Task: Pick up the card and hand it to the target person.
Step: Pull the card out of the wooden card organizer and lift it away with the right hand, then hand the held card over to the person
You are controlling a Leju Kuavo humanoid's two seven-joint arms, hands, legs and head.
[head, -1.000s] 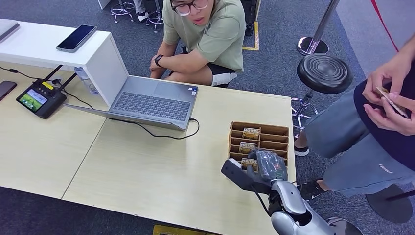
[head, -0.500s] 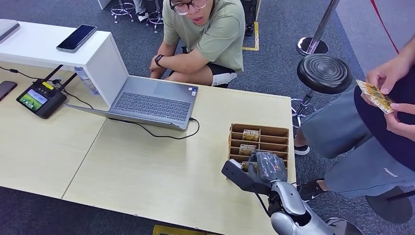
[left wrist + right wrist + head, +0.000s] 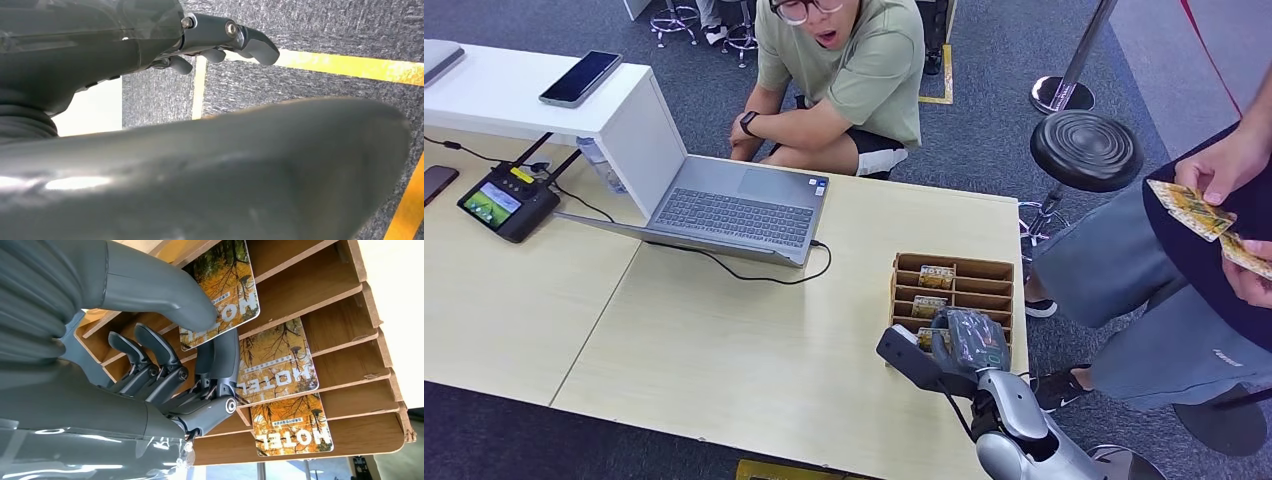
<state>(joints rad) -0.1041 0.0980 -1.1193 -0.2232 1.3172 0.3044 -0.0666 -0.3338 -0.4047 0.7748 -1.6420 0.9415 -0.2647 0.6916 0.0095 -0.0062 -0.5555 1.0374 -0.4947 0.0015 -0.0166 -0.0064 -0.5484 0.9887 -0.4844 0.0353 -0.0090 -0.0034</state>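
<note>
Orange HOTEL card (image 3: 220,292) tilted in wooden rack's (image 3: 320,285) nearest slot.

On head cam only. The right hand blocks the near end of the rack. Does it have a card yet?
Observer: Yes. In the right wrist view the right hand pinches the card, with the thumb on its printed face and a finger behind it.
Operator: Is it out of the rack?
Observer: No. One end of the card sits in a slot of the wooden rack, so it has not been lifted out.
</note>
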